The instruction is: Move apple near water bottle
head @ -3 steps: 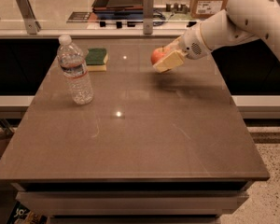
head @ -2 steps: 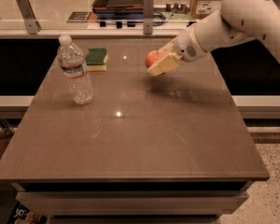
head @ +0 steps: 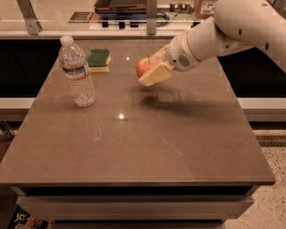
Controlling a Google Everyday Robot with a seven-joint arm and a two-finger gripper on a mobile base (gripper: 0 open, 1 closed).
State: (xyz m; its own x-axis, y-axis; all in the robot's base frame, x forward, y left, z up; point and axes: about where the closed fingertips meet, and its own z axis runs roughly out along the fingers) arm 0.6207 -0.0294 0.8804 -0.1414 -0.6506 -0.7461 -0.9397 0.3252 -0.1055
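Apple held above the bench, well short of the bottle.
The bench (head: 148,147) carries the water bottle (head: 77,75) at its left, upright, cap up, long axis vertical. The arm (head: 229,27) reaches in from the right. Its gripper (head: 152,71) hangs above mid-bench, jaws clamped on the apple (head: 144,67). Transport step, I judge: next, travel left, then lower beside the bottle. The apple is round; stem direction unclear.

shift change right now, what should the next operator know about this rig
The tool is shut on the apple, held above the table, mid-width, toward the back.
The water bottle stands upright next to the sponge, far left in the camera view.
Done: apple grasped and lifted.
Left: carry it over to the bottle, set it down close by, release.
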